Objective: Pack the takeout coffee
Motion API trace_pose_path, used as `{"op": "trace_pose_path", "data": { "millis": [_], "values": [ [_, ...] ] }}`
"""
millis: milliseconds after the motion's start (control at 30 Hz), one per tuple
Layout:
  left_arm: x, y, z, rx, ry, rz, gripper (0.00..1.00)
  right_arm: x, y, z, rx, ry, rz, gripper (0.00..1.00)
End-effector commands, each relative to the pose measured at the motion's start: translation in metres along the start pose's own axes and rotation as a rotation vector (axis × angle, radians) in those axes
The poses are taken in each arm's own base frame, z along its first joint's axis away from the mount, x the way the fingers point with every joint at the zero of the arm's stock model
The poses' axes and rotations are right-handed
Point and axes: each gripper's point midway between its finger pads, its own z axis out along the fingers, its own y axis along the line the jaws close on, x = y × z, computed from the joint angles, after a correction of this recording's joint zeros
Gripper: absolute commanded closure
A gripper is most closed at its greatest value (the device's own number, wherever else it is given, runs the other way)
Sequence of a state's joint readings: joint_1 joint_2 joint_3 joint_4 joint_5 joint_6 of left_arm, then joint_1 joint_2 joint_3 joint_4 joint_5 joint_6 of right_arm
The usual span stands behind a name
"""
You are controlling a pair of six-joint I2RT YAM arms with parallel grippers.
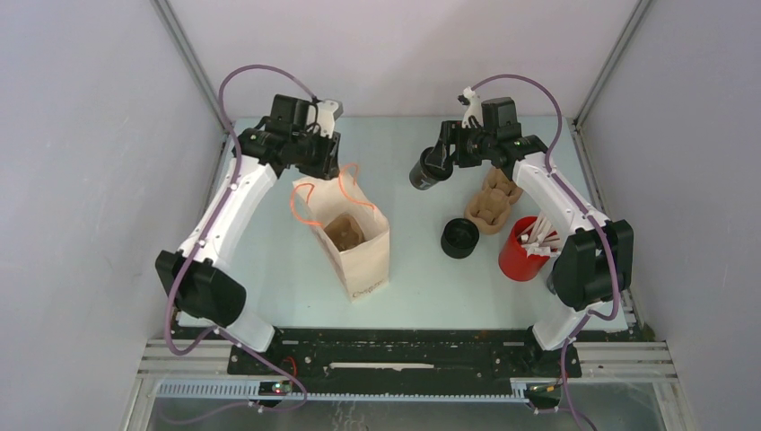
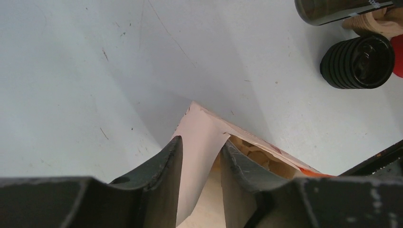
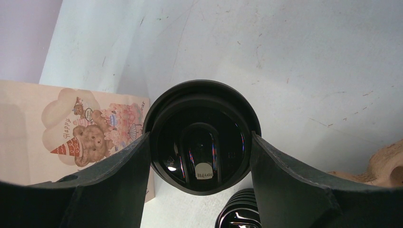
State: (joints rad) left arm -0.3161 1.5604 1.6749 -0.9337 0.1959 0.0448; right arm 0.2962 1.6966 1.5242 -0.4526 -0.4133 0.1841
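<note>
Gripping the takeout coffee (image 3: 199, 118) in right hand (image 3: 200, 142), left hand (image 2: 202, 143) straddling paper bag (image 1: 363, 260) rim, clamp unclear.

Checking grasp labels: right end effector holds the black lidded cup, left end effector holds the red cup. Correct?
No. The left end effector straddles the paper bag's rim, not the red cup; the left wrist view shows it. The right end effector does hold the black lidded cup.

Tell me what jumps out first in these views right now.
The right gripper clamps a black lidded cup in the air over the table's far side. Left of it, the left gripper straddles the far rim of the open paper bag standing near the middle.
</note>
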Motion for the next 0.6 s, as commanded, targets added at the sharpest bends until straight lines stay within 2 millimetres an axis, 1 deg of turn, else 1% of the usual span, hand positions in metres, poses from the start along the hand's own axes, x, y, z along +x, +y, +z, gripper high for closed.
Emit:
{"op": "trace_pose_path", "data": {
  "millis": [0,67,233,267,300,333,367,400,500,567],
  "values": [
    [0.004,-0.002,0.009,0.021,0.014,0.022,0.61,-0.015,0.015,-0.013,-0.029,-0.051,-0.033,0.56],
    [0.004,-0.003,0.012,0.028,0.021,0.023,0.59,-0.015,0.016,-0.013,-0.03,-0.05,-0.033,0.56],
    [0.006,-0.007,0.017,0.042,0.039,0.027,0.66,-0.014,0.016,-0.014,-0.029,-0.048,-0.032,0.56],
    [0.005,-0.007,0.017,0.044,0.034,0.026,0.71,-0.015,0.016,-0.014,-0.029,-0.05,-0.033,0.56],
    [0.004,-0.008,0.016,0.044,0.027,0.025,0.77,-0.016,0.017,-0.015,-0.03,-0.053,-0.034,0.56],
    [0.001,-0.007,0.014,0.036,0.015,0.02,0.87,-0.016,0.017,-0.016,-0.03,-0.054,-0.034,0.56],
    [-0.003,-0.007,0.011,0.027,-0.003,0.014,0.96,-0.018,0.018,-0.017,-0.03,-0.057,-0.035,0.56],
    [-0.007,-0.006,0.007,0.017,-0.027,0.007,0.99,-0.019,0.019,-0.019,-0.028,-0.061,-0.037,0.56],
    [-0.027,-0.002,-0.008,-0.029,-0.121,-0.033,1.0,-0.025,0.024,-0.027,-0.022,-0.076,-0.043,0.56],
    [-0.045,0.001,-0.023,-0.065,-0.209,-0.077,1.0,-0.029,0.028,-0.034,-0.016,-0.09,-0.048,0.56]
  ]
}}
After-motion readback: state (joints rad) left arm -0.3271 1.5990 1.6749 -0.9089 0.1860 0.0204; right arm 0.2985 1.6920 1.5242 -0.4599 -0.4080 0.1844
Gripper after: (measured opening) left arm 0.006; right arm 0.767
